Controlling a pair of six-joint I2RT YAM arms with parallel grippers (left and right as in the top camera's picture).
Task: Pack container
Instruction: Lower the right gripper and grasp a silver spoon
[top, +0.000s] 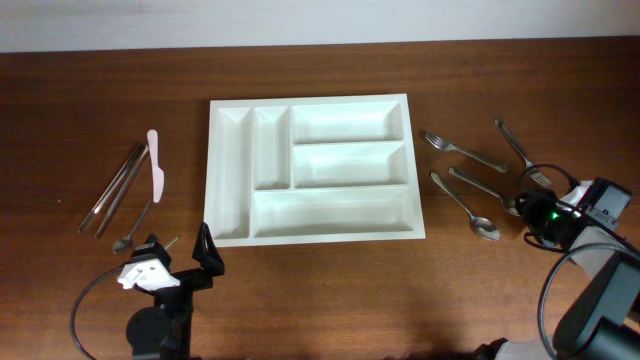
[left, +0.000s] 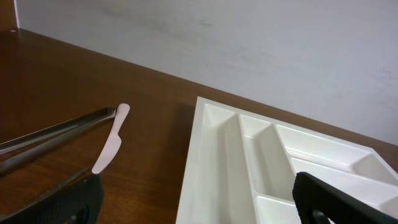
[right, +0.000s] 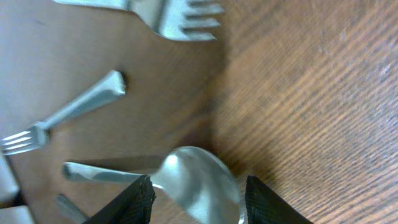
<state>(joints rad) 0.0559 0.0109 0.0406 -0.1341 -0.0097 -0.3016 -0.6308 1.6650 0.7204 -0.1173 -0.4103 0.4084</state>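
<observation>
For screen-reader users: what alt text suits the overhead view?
An empty white five-compartment tray lies centred on a wooden table. Pink knife, metal tongs and small spoon lie to its left, forks and spoons to its right. The left gripper sits near the tray's front corner, the right gripper over a spoon.

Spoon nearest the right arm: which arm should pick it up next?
Right, probably. The right gripper straddles the spoon bowl, open; the left gripper is far off, by the tray corner.
</observation>
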